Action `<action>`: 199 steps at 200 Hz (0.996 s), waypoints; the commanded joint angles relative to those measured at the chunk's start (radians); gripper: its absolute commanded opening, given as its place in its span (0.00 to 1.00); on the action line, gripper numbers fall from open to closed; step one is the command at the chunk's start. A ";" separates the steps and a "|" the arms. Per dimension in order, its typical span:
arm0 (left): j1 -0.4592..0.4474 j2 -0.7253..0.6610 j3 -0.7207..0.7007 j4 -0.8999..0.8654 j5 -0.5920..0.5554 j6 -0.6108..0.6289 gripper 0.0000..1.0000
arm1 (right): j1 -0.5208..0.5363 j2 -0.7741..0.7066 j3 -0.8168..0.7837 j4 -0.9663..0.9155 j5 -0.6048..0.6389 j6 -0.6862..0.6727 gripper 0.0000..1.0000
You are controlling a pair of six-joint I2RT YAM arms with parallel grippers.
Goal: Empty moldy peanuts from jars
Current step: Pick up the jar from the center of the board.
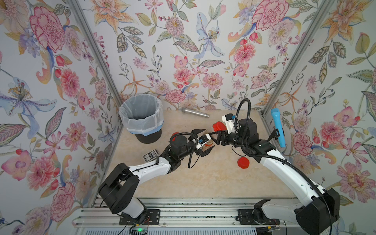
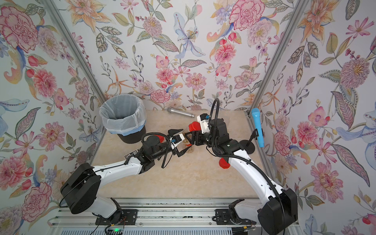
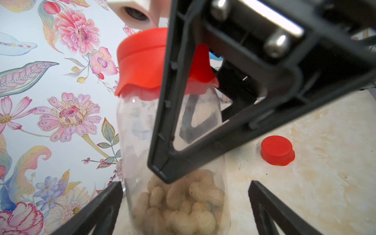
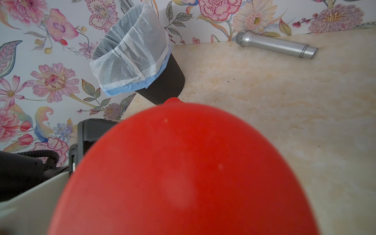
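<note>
White arms [image 1: 150,168], black joints [image 1: 118,190], ribbed cables [image 1: 243,100]

a clear jar [image 3: 140,130], capped with a red lid [image 3: 142,59], is held up in the air right of the bin [image 1: 149,138]; pale peanuts [image 3: 183,203] are heaped in its bottom; a loose red lid [image 1: 243,162] is laid flat farther off.

The left gripper [image 2: 186,139] is standing wide open, a clear plastic red-lidded jar [image 2: 193,126] just ahead. The right gripper [image 2: 189,139] is clasping that jar.
</note>
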 commanded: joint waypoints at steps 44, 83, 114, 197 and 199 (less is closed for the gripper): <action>0.002 0.064 0.047 0.034 -0.026 -0.019 1.00 | 0.024 -0.003 0.036 0.055 -0.019 0.022 0.43; 0.004 0.072 0.048 0.061 -0.033 -0.037 1.00 | 0.028 0.001 0.037 0.056 -0.014 0.021 0.43; 0.010 0.059 0.042 0.069 -0.037 -0.053 0.99 | 0.029 0.006 0.037 0.057 -0.015 0.022 0.43; 0.033 0.052 0.015 0.130 -0.058 -0.085 0.95 | 0.030 0.001 0.032 0.061 -0.011 0.022 0.43; 0.033 0.052 0.016 0.130 -0.058 -0.085 0.95 | 0.030 0.001 0.032 0.061 -0.011 0.023 0.43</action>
